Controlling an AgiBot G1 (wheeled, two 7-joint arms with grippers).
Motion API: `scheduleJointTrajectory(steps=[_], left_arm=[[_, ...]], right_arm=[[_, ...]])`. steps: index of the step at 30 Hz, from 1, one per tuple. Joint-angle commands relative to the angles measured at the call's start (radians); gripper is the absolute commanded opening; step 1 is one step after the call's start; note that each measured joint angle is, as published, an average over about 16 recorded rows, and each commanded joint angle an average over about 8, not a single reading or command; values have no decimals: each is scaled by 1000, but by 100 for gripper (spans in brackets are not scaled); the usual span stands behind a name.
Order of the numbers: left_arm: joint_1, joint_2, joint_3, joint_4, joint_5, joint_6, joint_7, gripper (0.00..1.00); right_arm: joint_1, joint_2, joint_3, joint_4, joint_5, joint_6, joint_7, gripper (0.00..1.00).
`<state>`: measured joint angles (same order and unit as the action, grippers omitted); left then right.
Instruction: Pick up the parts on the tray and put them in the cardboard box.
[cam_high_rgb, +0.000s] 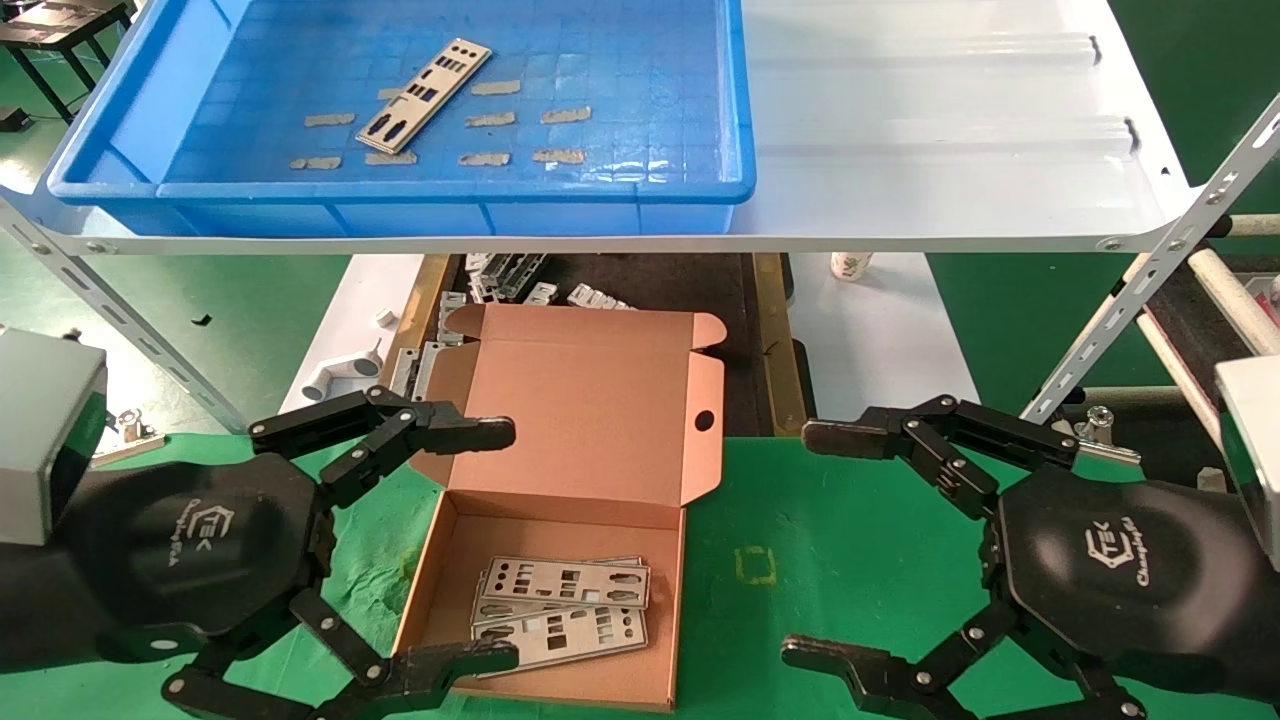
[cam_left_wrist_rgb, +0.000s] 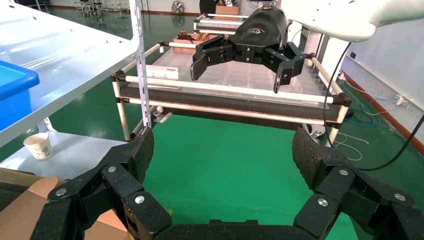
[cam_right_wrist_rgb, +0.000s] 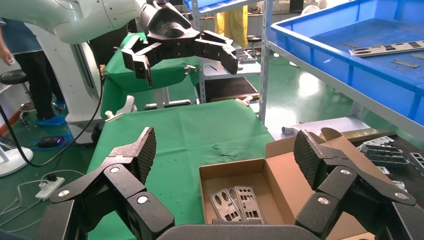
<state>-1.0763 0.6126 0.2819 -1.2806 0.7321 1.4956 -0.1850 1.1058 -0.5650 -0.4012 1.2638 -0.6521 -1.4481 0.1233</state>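
Silver plates (cam_high_rgb: 560, 610) lie boxed between the two grippers' spread fingers; both grippers gape empty. One plate (cam_high_rgb: 425, 95) awaits beyond both fingertips, in the tray (cam_high_rgb: 640, 190); next, a reach upward.

One blue tray (cam_high_rgb: 600, 190) on the white shelf (cam_high_rgb: 950, 150). One silver part (cam_high_rgb: 425, 95) lying in it, among nine tan tape strips (cam_high_rgb: 565, 115). One open cardboard box (cam_high_rgb: 590, 420) on the green table (cam_high_rgb: 830, 560), holding a stack of parts (cam_high_rgb: 560, 605): two plainly seen from the head view, three edges showing from the right wrist view, exact count hard to tell. One paper cup (cam_high_rgb: 850, 265) under the shelf. Two grippers, left (cam_high_rgb: 490, 545) and right (cam_high_rgb: 810, 545), both spread wide.
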Motion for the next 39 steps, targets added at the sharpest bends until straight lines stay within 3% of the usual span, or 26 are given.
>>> scheduleJointTrajectory(steps=[1,17,20,25,27,33,39], left_arm=[[0,0,0,0,0,0,0,100],[0,0,0,0,0,0,0,100],[0,0,0,0,0,0,0,100],[-2,1,0,4,0,-6,-4,100],[-8,5,1,11,4,-19,-13,100],[-73,45,13,60,56,-128,-60,100],[-222,139,57,167,191,-295,-104,100]], right_arm=[[0,0,0,0,0,0,0,100],[0,0,0,0,0,0,0,98],[0,0,0,0,0,0,0,73],[0,0,0,0,0,0,0,13],[0,0,0,0,0,0,0,2],[0,0,0,0,0,0,0,0],[0,0,0,0,0,0,0,0]])
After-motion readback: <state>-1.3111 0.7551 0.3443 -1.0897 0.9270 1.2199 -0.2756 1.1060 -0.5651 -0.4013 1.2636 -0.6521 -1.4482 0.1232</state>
